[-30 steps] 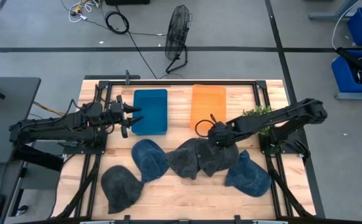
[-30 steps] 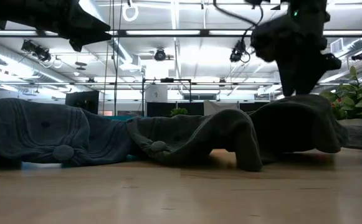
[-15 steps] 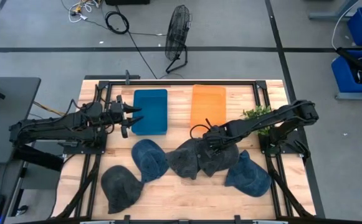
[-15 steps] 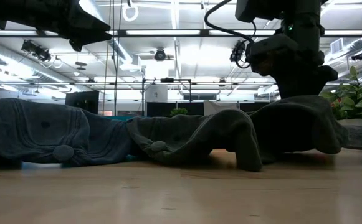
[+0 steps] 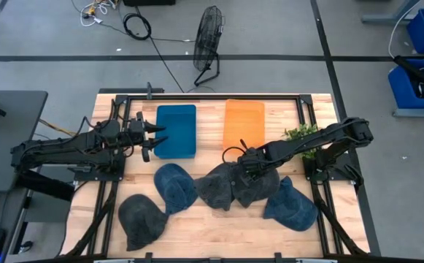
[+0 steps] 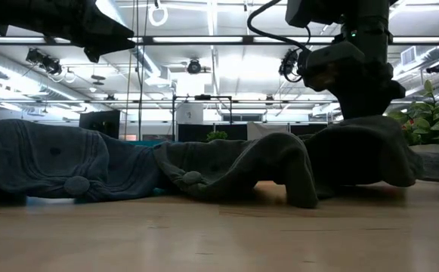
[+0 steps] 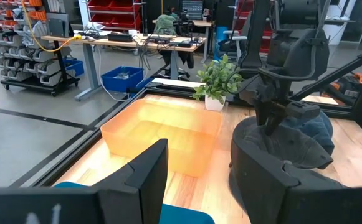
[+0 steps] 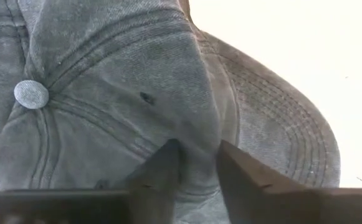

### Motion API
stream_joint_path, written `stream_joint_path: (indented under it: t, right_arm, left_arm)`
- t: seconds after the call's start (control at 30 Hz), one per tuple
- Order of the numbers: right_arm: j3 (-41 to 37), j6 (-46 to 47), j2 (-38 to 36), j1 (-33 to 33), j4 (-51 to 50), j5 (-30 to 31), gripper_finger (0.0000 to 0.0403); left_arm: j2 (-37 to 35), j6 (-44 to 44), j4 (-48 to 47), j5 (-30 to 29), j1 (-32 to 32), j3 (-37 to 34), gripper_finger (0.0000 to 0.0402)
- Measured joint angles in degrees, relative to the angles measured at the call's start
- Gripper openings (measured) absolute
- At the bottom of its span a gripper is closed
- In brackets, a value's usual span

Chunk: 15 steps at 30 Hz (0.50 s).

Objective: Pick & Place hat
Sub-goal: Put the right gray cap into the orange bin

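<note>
Five soft fabric caps lie on the wooden table [image 5: 197, 226]. Nearest the front edge is a dark grey cap [image 5: 140, 219], with a faded blue cap [image 5: 292, 204] to the right tool's near right. Farther in sit a blue denim cap [image 5: 174, 186], a charcoal cap [image 5: 215, 188] and a washed grey cotton cap [image 5: 254, 184].

The right tool [image 5: 247, 165] reaches low from the right arm stretched across the table, fingers [image 8: 240, 180] nearly pressed together, still closing over the washed grey cotton cap directly beneath it.

Beyond lie two shallow trays, a blue plastic tray [image 5: 176, 130] and an orange plastic tray [image 5: 244, 124].

The left tool [image 5: 152, 139] hangs above the blue tray's left edge, fingers spread, arm level.
</note>
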Motion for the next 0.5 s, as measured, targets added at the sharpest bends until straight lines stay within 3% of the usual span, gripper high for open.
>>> stream_joint_path:
  t: [0.17,0.33,0.5]
  right_arm:
    - [0.00,-3.69,-0.02,-0.01,0.01,-0.17,0.0014]
    - [0.15,-6.45,-0.04,-0.01,2.94,-3.23,0.0017]
    - [5.12,-12.73,-0.04,0.94,1.76,-5.19,0.0005]
  left_arm:
    - [-0.02,0.00,0.00,-0.01,0.00,0.00,0.0179]
    - [0.00,0.00,0.00,0.00,0.00,0.00,0.0179]
    - [0.00,0.00,0.02,0.00,-0.01,0.00,0.0179]
